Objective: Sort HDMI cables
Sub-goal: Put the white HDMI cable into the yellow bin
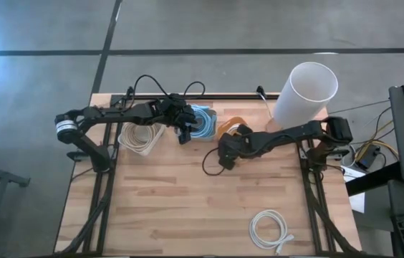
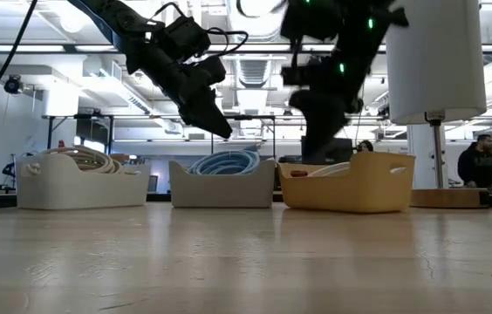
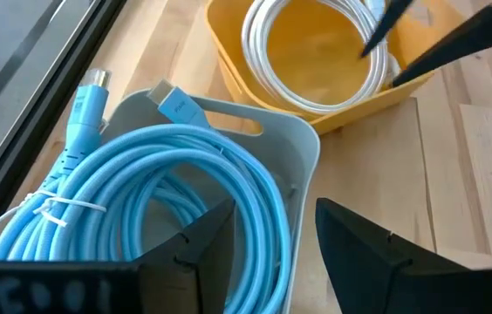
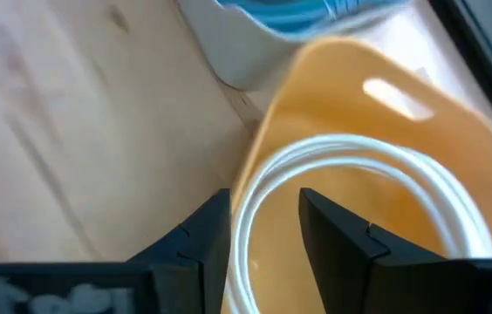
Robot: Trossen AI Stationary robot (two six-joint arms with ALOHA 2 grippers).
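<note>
High view. Three bins sit in a row along the far edge of the worktop (image 1: 188, 193): a white bin (image 1: 140, 137) holding a pale coil, a grey bin (image 1: 203, 123) with light blue cable, a yellow bin (image 1: 229, 126) largely hidden under the right arm. Left gripper (image 1: 185, 133) hangs at the grey bin's near edge. Right gripper (image 1: 225, 159) is over the near part of the yellow bin. One white coil (image 1: 270, 229) lies loose near the front right of the worktop, well apart from the bins. A tall white cylinder (image 1: 304, 93) stands at the far right.

Low view. The same three bins in a row. Left gripper (image 2: 215, 120) is angled down above the grey bin (image 2: 222, 185), clear of it. Right arm hangs dark over the yellow bin (image 2: 351, 185).

Left wrist view. Light blue cables (image 3: 133, 201) fill the grey bin (image 3: 303, 174); left gripper's fingers (image 3: 359, 253) stand part open, nothing between them. A white cable (image 3: 316, 52) lies coiled in the yellow bin (image 3: 228, 44).

Right wrist view. Right gripper (image 4: 263, 235) sits over the yellow bin (image 4: 351, 87), its fingers parted either side of the white cable's (image 4: 359, 153) loop but not pinching it; looks like a release.

Judgement: to finish the drop cleanly, spread the fingers fully, lift straight up so no loop snags, then go for the loose white coil, gripping across its bundled strands.
</note>
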